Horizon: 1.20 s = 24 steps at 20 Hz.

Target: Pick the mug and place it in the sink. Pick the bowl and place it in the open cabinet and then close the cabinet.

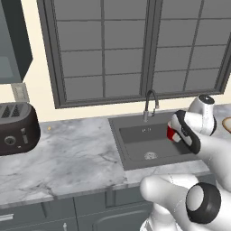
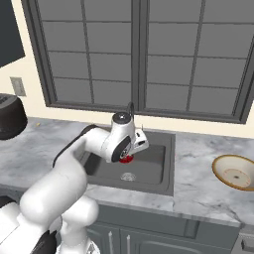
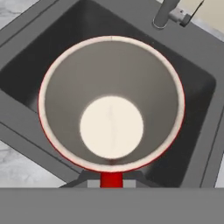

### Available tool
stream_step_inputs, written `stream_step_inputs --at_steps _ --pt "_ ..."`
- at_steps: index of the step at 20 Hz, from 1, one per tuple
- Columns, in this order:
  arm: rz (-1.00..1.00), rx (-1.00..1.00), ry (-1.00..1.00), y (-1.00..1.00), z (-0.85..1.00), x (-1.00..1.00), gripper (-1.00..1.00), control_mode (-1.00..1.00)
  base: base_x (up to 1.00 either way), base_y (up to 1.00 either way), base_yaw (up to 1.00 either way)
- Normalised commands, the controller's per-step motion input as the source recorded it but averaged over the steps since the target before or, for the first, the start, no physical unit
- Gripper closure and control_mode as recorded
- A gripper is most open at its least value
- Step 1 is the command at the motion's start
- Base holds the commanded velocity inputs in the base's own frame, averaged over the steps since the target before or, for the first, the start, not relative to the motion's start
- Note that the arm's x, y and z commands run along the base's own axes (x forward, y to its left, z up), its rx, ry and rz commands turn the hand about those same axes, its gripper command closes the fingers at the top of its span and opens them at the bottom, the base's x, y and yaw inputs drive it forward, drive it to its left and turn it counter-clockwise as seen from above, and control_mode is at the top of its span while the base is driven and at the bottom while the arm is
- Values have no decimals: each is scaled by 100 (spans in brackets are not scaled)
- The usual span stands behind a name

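Note:
The red mug (image 3: 111, 105) with its white inside hangs over the sink (image 3: 89, 22), seen from straight above in the hand view. My gripper (image 3: 111, 180) is shut on the mug's red handle side. From the base, the mug (image 1: 172, 134) (image 2: 126, 158) shows as a red patch under the hand, above the dark basin (image 1: 144, 137) (image 2: 151, 166) near the faucet (image 1: 151, 103). The tan bowl (image 2: 237, 172) rests on the counter right of the sink, with a sliver of the bowl (image 1: 228, 124) at the picture's edge. A corner of the dark cabinet (image 1: 13, 40) shows upper left.
A black toaster (image 1: 18, 128) stands on the marble counter (image 1: 72, 153) far left, under a wall outlet (image 1: 20, 92). A big grey window (image 1: 135, 45) runs behind the sink. Drawers (image 1: 90, 203) line the counter's front.

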Motion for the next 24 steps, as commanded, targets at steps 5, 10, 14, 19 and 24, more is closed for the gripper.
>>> stream_step_inputs --at_steps 5,10,14,19,24 --pt "2 0 12 4 -26 5 100 -100 0 0 0" --pt "3 0 2 0 -25 2 100 -100 0 0 0" --pt "5 3 0 0 -28 0 100 -100 0 0 0" --pt "4 3 0 2 -34 2 100 -100 0 0 0" --pt "4 1 0 0 -25 8 100 -100 0 0 0"
